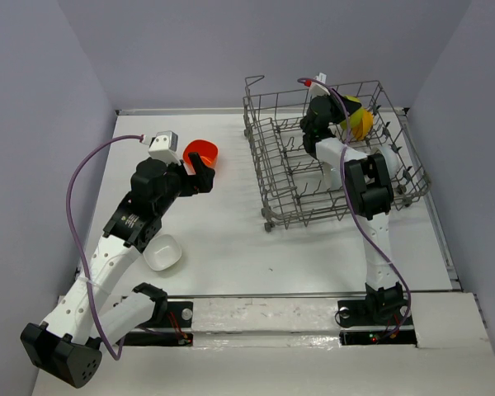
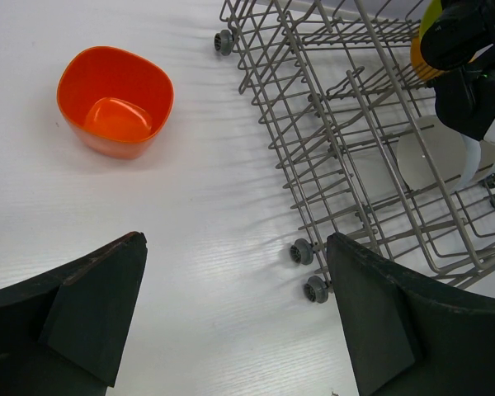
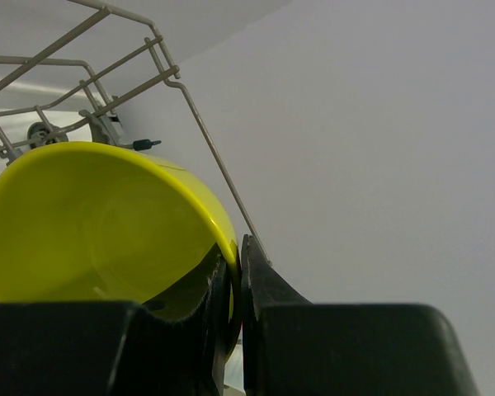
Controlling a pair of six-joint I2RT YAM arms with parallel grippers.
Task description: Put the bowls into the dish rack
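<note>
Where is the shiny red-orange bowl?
In the top view, the small glossy red-orange bowl sits on the white table, left of the grey wire dish rack, just beyond the open left end effector.

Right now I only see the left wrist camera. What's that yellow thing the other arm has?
Observer: A lime-green bowl; the right claw is shut on its rim.
Operator: Where's it holding it?
Observer: Near the dish rack's far right corner.
Operator: Any bowls besides my orange bowl?
Observer: Yes, a white bowl sits on the table beside the left arm, behind your camera.
</note>
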